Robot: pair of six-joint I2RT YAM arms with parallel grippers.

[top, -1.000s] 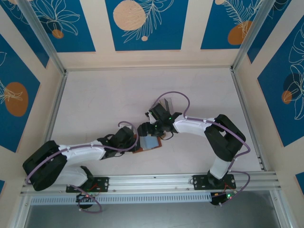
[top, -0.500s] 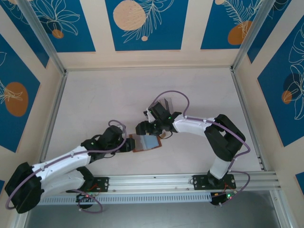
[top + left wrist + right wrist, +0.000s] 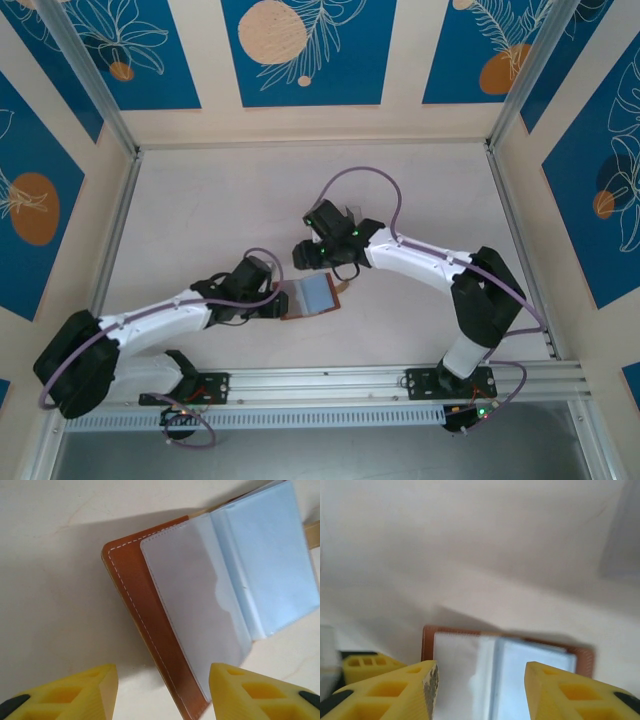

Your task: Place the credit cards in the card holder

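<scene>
Since half a second ago the left arm has swung its elbow in and brought the left gripper [image 3: 274, 304] up to the card holder's near-left edge. The right gripper [image 3: 303, 255] has drawn back from the holder toward the far side.

The left fingers [image 3: 95, 690] are blocky yellow plastic and stand apart, clamped on nothing. The card holder [image 3: 312, 297] lies open and flat on the pale table [image 3: 200, 220], just ahead of them, and one corner of its cover reaches into the gap between them. Whether that corner touches the right-hand finger cannot be told.

The cover is smooth brown leather with a line of white stitching [image 3: 125, 585] along its rounded edge. Over it fan glossy, translucent bluish sleeves [image 3: 260, 565]. The open spread runs lengthwise away from the left fingers, and its tan snap tab [image 3: 314, 534] is at the far end.

The right fingers [image 3: 570, 690], also yellow, stand apart and empty, with the holder seen blurred between and beyond them.
</scene>
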